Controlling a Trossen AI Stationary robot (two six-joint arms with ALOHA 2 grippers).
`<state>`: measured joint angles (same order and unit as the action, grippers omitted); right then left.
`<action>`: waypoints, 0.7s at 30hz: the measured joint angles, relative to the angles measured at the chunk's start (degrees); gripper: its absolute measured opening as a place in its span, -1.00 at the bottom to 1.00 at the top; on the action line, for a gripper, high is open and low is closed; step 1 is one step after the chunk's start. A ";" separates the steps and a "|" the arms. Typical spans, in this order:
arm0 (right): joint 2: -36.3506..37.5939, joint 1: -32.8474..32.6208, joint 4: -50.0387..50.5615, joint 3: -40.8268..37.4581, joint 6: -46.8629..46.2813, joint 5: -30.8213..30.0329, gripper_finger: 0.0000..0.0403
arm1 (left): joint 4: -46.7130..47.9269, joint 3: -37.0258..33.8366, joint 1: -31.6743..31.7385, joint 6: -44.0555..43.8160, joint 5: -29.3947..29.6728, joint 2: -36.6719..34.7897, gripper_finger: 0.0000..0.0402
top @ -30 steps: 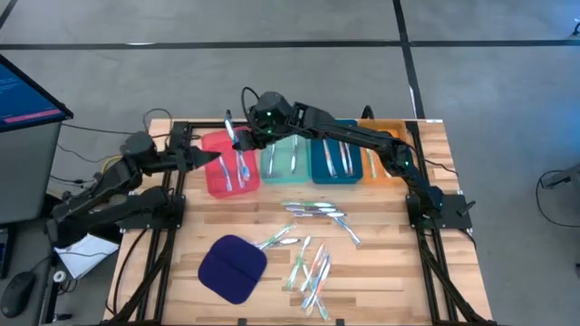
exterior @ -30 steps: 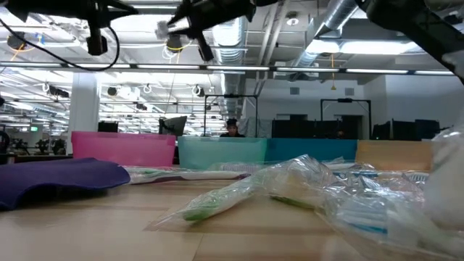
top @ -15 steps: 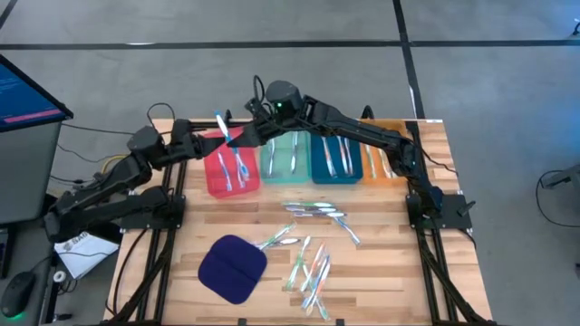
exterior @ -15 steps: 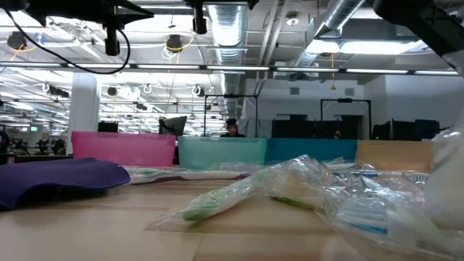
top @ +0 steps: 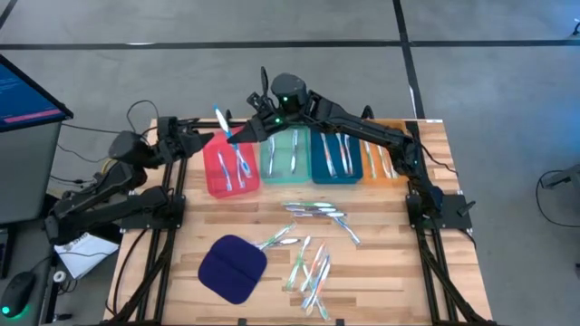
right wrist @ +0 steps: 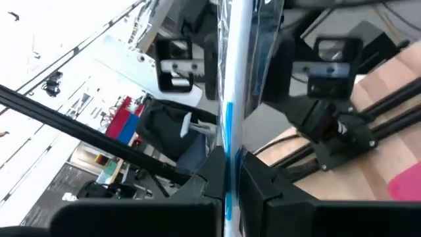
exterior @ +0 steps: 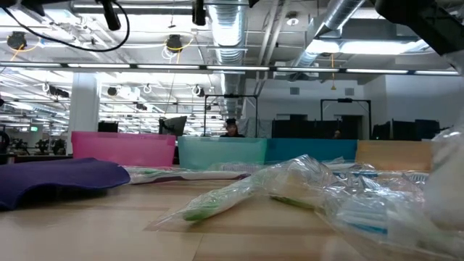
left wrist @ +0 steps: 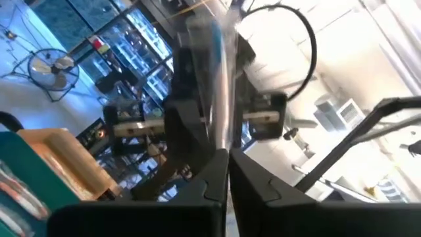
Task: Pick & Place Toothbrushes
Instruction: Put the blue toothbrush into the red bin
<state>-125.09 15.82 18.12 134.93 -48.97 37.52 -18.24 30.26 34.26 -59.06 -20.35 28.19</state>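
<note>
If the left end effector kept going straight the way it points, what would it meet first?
Probably the toothbrush clamped in the right end effector, standing across the path just ahead of the shut left end effector. The right end effector comes next. How much gap remains is unclear.

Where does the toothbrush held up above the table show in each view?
High view: held toothbrush, over the red tray's far left corner.
Low view: not visible.
Left wrist view: through the picture's middle.
Right wrist view: through the picture's middle.
Shared landmark: red tray, also in low and right wrist views.
</note>
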 joint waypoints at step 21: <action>0.24 0.86 -0.31 0.04 0.05 -1.53 -0.95 | -14.92 -0.07 -0.66 -2.70 1.02 11.28 0.36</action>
<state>-124.86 16.69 17.81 134.98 -48.93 35.99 -33.16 30.20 33.61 -61.76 -19.34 39.47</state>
